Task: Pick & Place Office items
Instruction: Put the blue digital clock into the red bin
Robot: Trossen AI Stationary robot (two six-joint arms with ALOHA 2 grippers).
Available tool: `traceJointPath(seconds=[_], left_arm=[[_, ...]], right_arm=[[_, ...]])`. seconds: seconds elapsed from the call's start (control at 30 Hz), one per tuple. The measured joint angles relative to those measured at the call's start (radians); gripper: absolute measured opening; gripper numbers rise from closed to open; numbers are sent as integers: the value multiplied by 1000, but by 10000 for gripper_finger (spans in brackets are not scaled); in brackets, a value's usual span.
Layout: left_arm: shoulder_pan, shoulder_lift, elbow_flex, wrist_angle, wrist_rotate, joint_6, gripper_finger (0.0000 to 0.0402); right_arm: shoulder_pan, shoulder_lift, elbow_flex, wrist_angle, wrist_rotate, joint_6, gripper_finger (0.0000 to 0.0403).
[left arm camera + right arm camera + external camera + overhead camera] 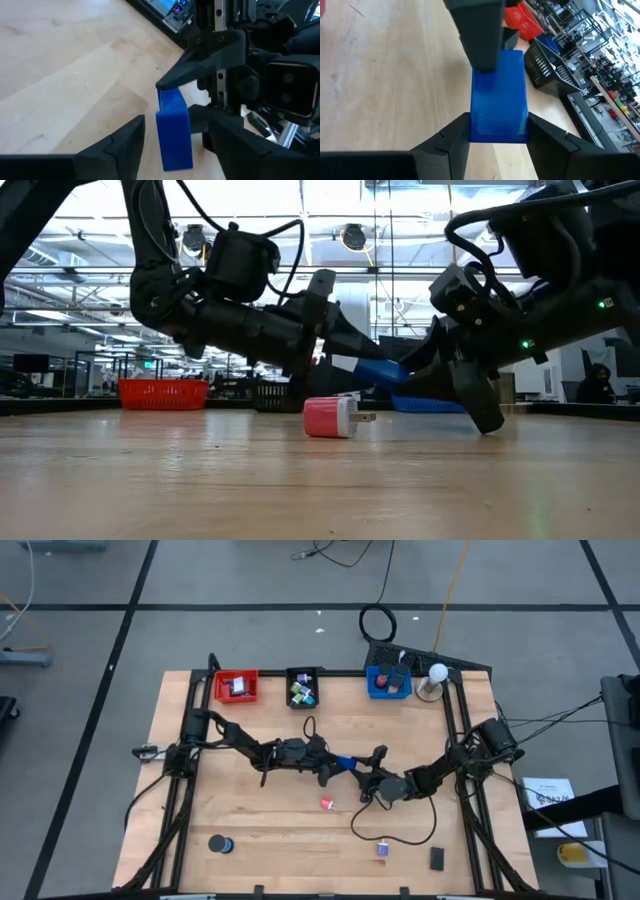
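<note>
Nearest the table's (250,840) front edge lie a black-and-blue disc (219,844), a small purple block (383,849) and a black block (437,858); only the overhead camera shows them. Mid-table, beyond a red plug-like block (331,417), both arms meet over a blue block (344,762) held off the wood. Wrist views show the right claw (498,131) pinching it, while the left claw (175,137) stands spread around its other end. Farthest back sit red (236,687), black (303,686) and blue trays (388,682).
</note>
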Motion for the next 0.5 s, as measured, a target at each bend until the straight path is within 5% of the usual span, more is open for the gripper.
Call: traceJointPath(seconds=[0.5], left_arm=[[-1, -1, 4, -26, 30, 60, 63]], right_arm=[[0, 0, 8, 2, -16, 9, 176]])
